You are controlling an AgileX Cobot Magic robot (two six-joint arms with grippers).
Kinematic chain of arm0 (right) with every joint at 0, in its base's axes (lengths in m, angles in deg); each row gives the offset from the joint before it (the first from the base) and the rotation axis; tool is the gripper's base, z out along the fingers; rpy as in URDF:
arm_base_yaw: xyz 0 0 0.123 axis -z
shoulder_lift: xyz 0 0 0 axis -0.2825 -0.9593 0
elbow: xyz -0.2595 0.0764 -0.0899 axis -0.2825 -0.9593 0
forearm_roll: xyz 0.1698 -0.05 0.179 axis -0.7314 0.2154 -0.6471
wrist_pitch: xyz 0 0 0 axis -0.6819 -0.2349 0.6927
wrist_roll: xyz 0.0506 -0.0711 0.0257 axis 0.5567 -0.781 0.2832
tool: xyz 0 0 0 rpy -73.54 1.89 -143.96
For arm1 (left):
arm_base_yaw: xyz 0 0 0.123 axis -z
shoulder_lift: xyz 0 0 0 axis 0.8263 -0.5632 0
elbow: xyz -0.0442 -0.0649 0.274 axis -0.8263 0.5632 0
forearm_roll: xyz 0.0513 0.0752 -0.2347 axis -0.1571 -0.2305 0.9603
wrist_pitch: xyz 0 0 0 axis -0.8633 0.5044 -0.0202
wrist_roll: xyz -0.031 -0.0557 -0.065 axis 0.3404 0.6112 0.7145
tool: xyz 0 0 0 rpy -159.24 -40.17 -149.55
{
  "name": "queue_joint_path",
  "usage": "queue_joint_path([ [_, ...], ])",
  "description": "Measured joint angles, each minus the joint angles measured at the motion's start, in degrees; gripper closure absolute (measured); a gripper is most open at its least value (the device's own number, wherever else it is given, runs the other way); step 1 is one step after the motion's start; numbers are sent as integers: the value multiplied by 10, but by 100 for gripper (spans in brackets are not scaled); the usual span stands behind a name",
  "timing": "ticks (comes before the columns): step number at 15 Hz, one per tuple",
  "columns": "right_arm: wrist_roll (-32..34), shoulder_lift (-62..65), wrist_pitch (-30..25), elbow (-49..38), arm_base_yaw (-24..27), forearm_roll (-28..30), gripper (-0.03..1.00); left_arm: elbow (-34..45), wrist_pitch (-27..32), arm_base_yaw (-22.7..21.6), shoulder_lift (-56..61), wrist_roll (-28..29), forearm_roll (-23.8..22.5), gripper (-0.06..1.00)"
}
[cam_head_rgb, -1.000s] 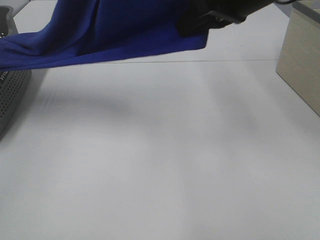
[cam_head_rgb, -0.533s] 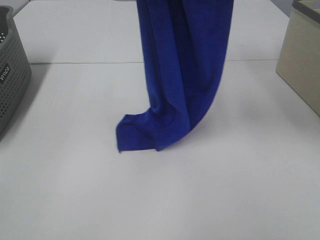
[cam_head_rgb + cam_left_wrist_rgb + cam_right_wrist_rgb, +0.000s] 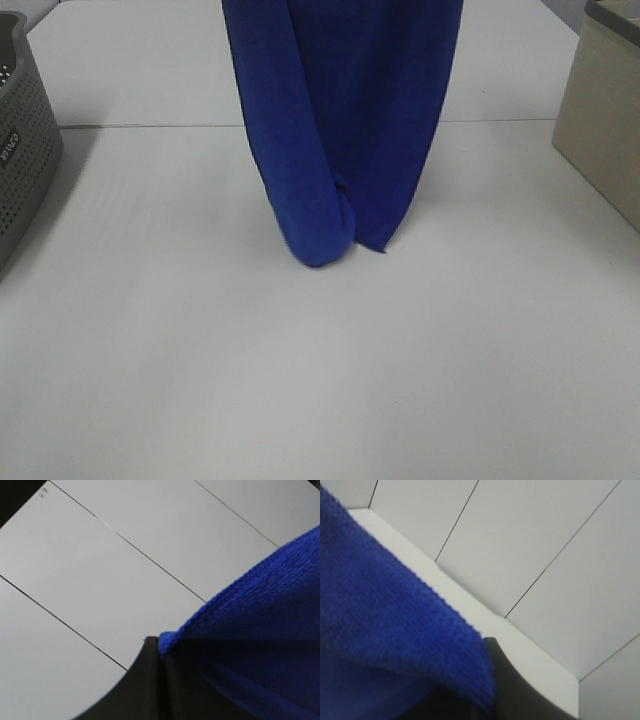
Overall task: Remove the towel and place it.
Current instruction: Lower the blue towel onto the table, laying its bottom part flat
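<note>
Both grippers are pressed together on cloth. The left gripper [image 3: 161,652] pinches a blue edge between its dark fingers, and the right gripper [image 3: 495,670] has the same fabric bunched over its tip. Neither shows in the high view; they sit above its frame. From them the towel [image 3: 340,130] hangs straight down, long axis vertical, as a narrow folded column. Its rounded lower end is at the table [image 3: 320,400] near the middle, though whether it touches I cannot tell. The grey basket [image 3: 25,170] stands well apart on the left and the beige box [image 3: 605,120] on the right. The towel lies directly below both grippers, with neither arm nearer, so laying it out would likely mean lowering and spreading together.
</note>
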Motion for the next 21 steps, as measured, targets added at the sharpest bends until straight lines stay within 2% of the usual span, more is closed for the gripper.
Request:
queue_joint_path([
  [3,0,0,81,0,0,0,95,0,-55,-16,-5,0,2,94],
  [5,0,-14,154,2,0,0,95,-1,-102,-46,-27,0,36,94],
  [8,0,-45,185,2,0,0,95,-1,-144,-70,-56,0,48,94],
  [11,0,-86,270,3,0,-3,95,-1,-219,-97,-89,0,60,94],
  [12,0,-95,282,7,0,-6,95,-1,-228,-101,-95,0,64,94],
  [15,0,-159,299,78,0,-11,95,-15,-284,-124,-135,0,91,94],
  [16,15,-209,299,147,0,-11,95,-65,-289,-132,-173,0,93,94],
  [18,19,-250,297,208,0,-11,95,-154,-292,-136,-227,0,93,94],
  [19,21,-258,297,221,0,-11,95,-175,-291,-136,-239,0,93,94],
  [21,32,-276,295,250,0,-11,95,-282,-258,-140,-300,0,93,94],
])
